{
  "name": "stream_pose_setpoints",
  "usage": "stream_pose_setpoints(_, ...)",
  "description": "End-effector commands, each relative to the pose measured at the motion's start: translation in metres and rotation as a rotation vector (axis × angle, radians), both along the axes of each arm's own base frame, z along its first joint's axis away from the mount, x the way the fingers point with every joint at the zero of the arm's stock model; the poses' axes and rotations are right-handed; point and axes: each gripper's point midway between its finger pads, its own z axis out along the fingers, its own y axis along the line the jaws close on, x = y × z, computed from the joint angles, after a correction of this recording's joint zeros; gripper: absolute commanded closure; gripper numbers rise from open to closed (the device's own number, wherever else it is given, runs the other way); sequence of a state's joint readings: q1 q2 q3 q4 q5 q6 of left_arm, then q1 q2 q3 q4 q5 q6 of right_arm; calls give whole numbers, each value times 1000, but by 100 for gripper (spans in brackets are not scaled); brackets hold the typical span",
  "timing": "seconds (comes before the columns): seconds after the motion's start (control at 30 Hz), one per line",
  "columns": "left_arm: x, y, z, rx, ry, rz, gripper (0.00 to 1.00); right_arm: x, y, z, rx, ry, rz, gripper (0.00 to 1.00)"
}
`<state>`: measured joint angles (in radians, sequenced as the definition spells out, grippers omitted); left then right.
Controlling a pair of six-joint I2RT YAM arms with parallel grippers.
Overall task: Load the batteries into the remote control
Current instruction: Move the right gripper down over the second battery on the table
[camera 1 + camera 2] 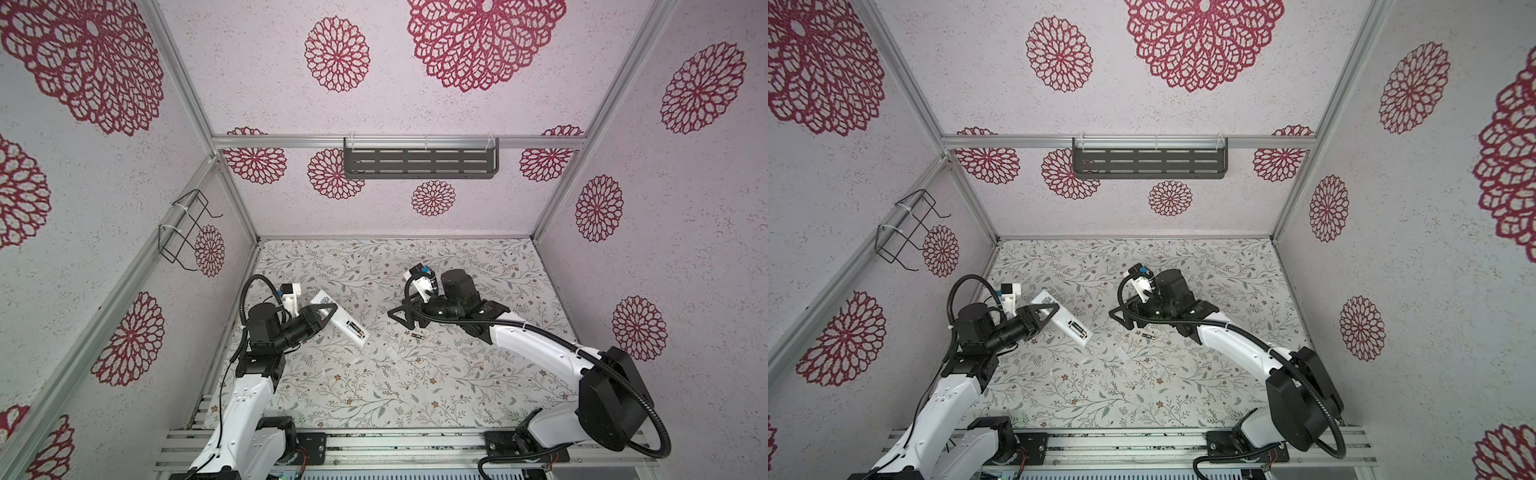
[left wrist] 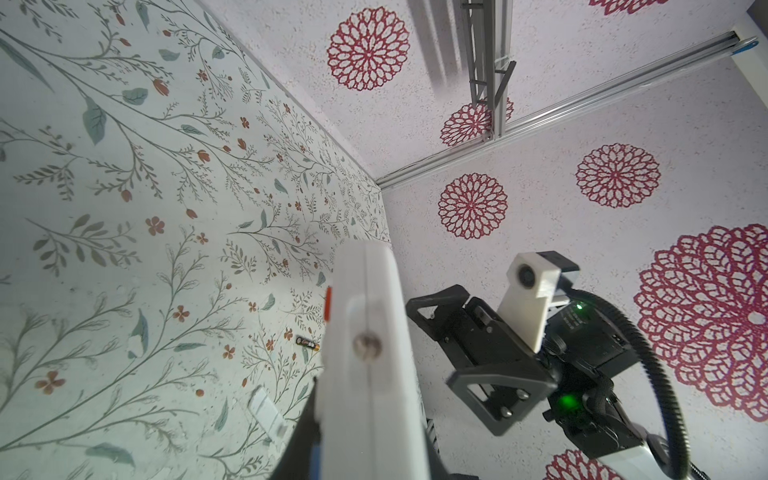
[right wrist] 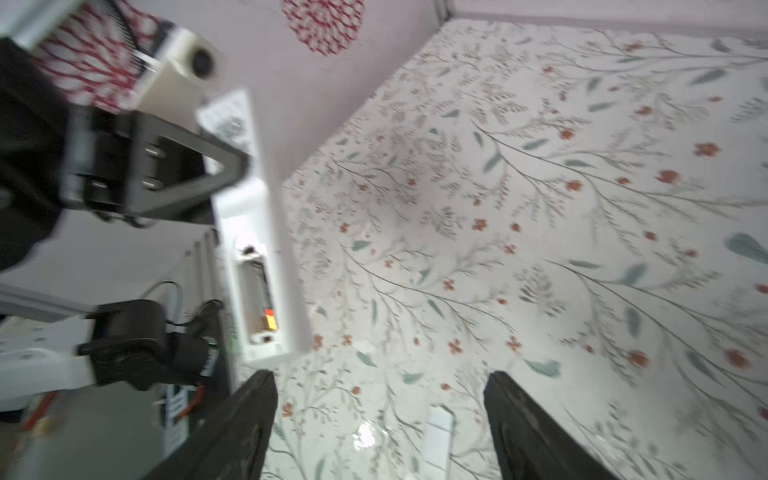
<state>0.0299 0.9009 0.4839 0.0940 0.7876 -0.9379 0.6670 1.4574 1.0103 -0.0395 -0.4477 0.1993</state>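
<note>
**One cell seated, one loose on the table**

Your left gripper [image 1: 326, 311] is clamped tight across the slim white plastic remote control [image 1: 348, 325]. It holds the remote tilted clear of the floral-print tabletop [image 1: 415, 395], open battery bay up. Judged purpose: to present the recessed bay [image 3: 249, 299] to the other arm. One small dark cylindrical battery with metal ends [image 3: 262, 291] sits in that bay; the slot beside it looks empty. The second battery [image 1: 417, 336] lies on the table, well apart from the remote and near your right gripper [image 3: 380, 376]. That gripper hovers with its jaws spread wide and nothing between them. Likely next: descend on the loose cell, which may roll if nudged
</note>
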Motion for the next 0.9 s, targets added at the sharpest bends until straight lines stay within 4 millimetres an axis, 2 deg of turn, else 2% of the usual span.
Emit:
stream_pose_setpoints(0.0,1,3,7,34,-22,12,100,6,-43,-54,-327,30,-81,21)
stream_pose_setpoints(0.27,-1,3,5,36,-16,12,100,8,-59,-97,-535,70,-41,33)
stream_pose_setpoints(0.53,0,3,3,31,-14,10,100,10,-38,-113,-495,163,8,31)
stream_pose_setpoints(0.87,1,2,5,20,-24,4,100,10,-26,-139,-493,234,25,32)
